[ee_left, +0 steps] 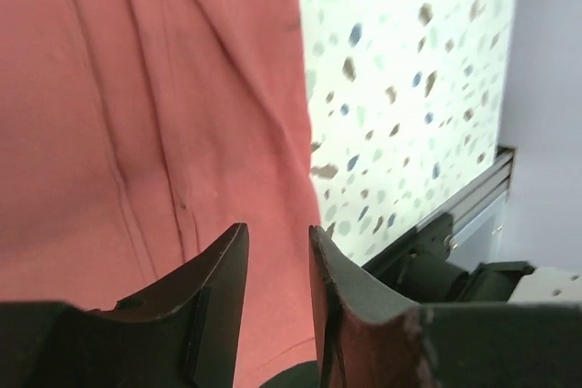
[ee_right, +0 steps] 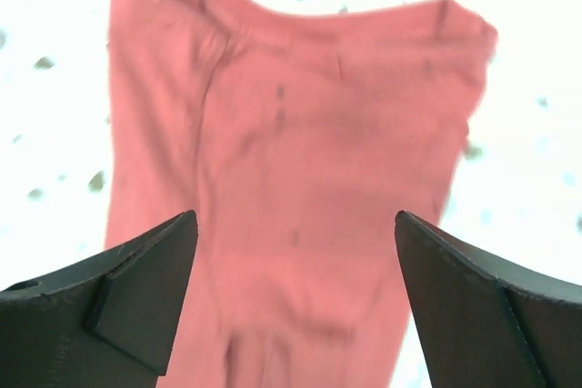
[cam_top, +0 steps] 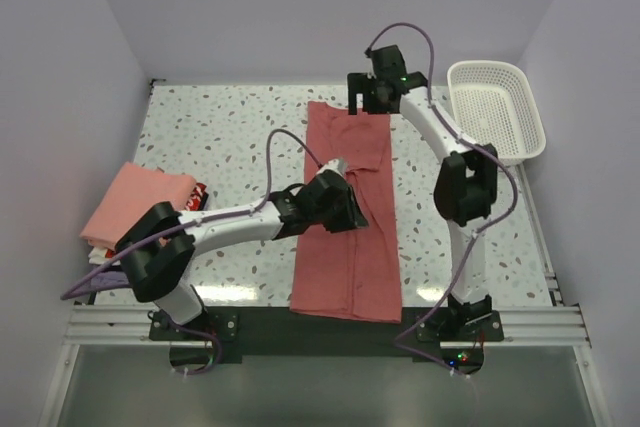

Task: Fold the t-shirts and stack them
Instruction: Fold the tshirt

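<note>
Fingers (ee_right: 145,288) of the right gripper (ee_right: 296,217) gape wide, holding nothing, over the collar end of the brick-red t-shirt (cam_top: 345,257) (a long strip down the table (cam_top: 200,127)); the left gripper (ee_left: 277,229) stands narrowly parted over its cloth, gripping nothing.

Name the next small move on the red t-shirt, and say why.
Probably lower the right gripper onto the red t-shirt at its collar end and pinch, to fold toward the near hem. The shirt lies as a long strip, the right jaws stand wide above that end, the left gripper holds nothing.
</note>
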Robot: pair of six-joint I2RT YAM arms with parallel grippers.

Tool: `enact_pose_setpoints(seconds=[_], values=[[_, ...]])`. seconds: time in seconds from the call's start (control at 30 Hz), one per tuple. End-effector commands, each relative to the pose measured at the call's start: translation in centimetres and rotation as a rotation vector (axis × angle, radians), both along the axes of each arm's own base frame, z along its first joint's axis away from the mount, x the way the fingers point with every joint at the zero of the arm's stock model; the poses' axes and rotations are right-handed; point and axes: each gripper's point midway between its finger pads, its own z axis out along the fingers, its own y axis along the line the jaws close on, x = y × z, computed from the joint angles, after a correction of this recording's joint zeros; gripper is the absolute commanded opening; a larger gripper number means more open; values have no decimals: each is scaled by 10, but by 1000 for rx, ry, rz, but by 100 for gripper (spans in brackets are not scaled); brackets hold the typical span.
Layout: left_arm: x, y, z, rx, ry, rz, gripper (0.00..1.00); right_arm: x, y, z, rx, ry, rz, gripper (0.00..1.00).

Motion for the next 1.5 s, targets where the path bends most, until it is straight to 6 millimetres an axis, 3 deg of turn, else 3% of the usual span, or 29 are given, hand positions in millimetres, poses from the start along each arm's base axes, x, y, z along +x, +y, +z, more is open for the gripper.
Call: enact_pose_setpoints(seconds=[0.0, 0.03, 0.1, 0.13, 0.2, 0.23, 0.27, 0.3, 0.33, 0.37, 0.4, 0.43, 0.47, 0.5, 0.57, 0.6, 0.63, 0.7, 0.73, 0.8, 0.83, 0.93, 0.97, 1.0, 1.1, 1.23, 1.47], values=[[31, 42, 23, 54, -96, 103, 38, -42, -6, 79, 144, -77, -54, 92], [35, 49, 23, 69, -110, 113, 38, -67, -13, 80, 178, -70, -84, 91], [43, 63, 29, 80, -125, 145, 39, -92, -19, 76, 197, -63, -96, 85], [45, 69, 31, 85, -137, 147, 39, -123, -28, 72, 210, -38, -118, 80], [53, 80, 31, 101, -149, 159, 42, -148, -28, 70, 242, -62, -116, 75], [56, 83, 33, 103, -154, 163, 43, -176, -31, 40, 229, 8, -124, 69], [64, 89, 32, 105, -154, 174, 43, -198, -23, 53, 251, -19, -93, 66], [70, 85, 39, 85, -175, 150, 44, -211, -22, 47, 232, -20, -87, 65], [77, 86, 34, 103, -172, 150, 44, -231, -25, 26, 203, 23, -93, 65], [83, 86, 34, 117, -181, 151, 44, -248, -22, 34, 224, 4, -82, 63], [98, 82, 47, 107, -212, 156, 44, -259, -14, 31, 266, 14, -54, 62], [107, 82, 39, 152, -231, 141, 45, -276, -14, 15, 277, 52, -56, 60], [117, 82, 39, 171, -246, 143, 46, -289, -9, 11, 280, 68, -39, 60], [132, 78, 51, 186, -287, 142, 46, -299, -7, 18, 319, 53, -37, 60], [149, 78, 33, 256, -274, 149, 46, -318, -9, 5, 314, 84, -30, 58], [164, 72, 44, 250, -319, 150, 46, -325, -10, 8, 327, 79, -24, 58], [172, 68, 32, 265, -318, 138, 46, -332, -11, 3, 330, 103, -20, 57], [192, 55, 38, 235, -359, 122, 46, -343, -11, 0, 328, 123, -2, 56], [199, 51, 20, 255, -344, 109, 45, -349, -9, -2, 333, 146, 13, 52], [216, 39, 23, 240, -370, 88, 45, -360, 0, -6, 336, 175, 50, 51], [220, 32, 5, 251, -355, 60, 44, -365, 3, -12, 322, 198, 57, 49], [236, 16, -6, 242, -378, 16, 44, -387, 21, -29, 302, 240, 112, 44], [242, 9, -1, 229, -394, 9, 44, -389, 22, -34, 293, 236, 106, 43], [243, 6, -14, 241, -381, -7, 44, -394, 22, -42, 290, 250, 99, 42], [247, 4, -25, 254, -371, -13, 43, -402, 21, -53, 266, 250, 94, 42], [247, 7, -32, 267, -365, 0, 43, -403, 22, -60, 246, 233, 91, 42], [240, 19, -51, 308, -332, 16, 43, -419, 41, -77, 201, 241, 132, 40]])
